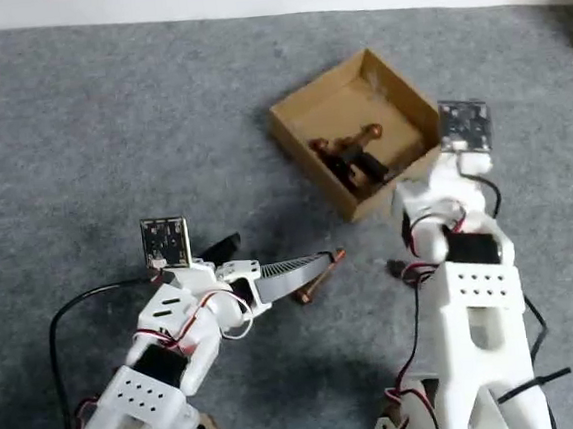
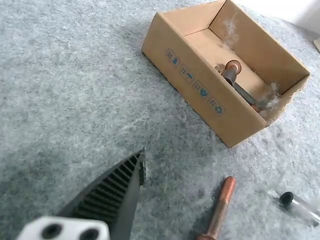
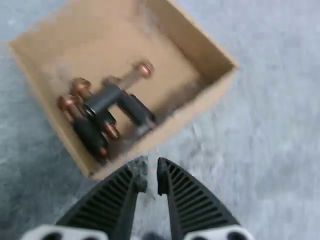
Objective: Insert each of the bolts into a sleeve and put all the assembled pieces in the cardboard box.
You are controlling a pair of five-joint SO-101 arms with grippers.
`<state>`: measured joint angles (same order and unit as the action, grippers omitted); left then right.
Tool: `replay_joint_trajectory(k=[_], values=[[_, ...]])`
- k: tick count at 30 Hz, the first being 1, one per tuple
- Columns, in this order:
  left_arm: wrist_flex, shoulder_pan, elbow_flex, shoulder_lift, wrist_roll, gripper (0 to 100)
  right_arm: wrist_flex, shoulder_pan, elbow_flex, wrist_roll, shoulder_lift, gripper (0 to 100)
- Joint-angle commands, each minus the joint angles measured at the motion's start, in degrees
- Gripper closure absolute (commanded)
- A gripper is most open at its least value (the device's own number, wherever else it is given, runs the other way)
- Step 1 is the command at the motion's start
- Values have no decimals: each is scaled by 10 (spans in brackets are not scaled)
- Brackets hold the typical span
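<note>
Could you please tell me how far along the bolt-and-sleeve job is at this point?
Done: several assembled pieces lie in the cardboard box. In hand: nothing. The left claw is open beside a loose bolt on the carpet, and the right claw hangs empty at the box's wall. Left: fit that bolt into the loose sleeve nearby, then box the pair.

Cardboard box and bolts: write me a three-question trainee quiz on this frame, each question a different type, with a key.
1. True or false: the loose bolt lies inside the cardboard box.
2. Fill in: in the right wrist view, the box holds ___ sleeved bolts.
3. Multiple choice: the loose bolt rests on A) grey carpet, B) a plate, C) the box's rim.
Key: 1 false; 2 three; 3 A.
</note>
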<state>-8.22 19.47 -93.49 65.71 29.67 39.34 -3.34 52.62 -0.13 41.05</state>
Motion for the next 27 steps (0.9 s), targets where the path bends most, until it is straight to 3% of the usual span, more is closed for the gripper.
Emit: replay_joint_trajectory(k=[1,5,8,14,20,27], values=[[5,-7,7,6,-4,402,44,-23,-18,-55,18,954],[5,-7,7,7,-4,402,110,-24,-18,-101,17,831],[5,-7,7,7,-4,402,131,-24,-18,-67,18,818],[5,-7,7,7,-4,402,189,-28,-18,118,21,818],[5,-5,7,7,-4,402,269,-28,-19,389,24,818],[5,-6,7,7,-4,402,269,-26,-15,579,24,817]])
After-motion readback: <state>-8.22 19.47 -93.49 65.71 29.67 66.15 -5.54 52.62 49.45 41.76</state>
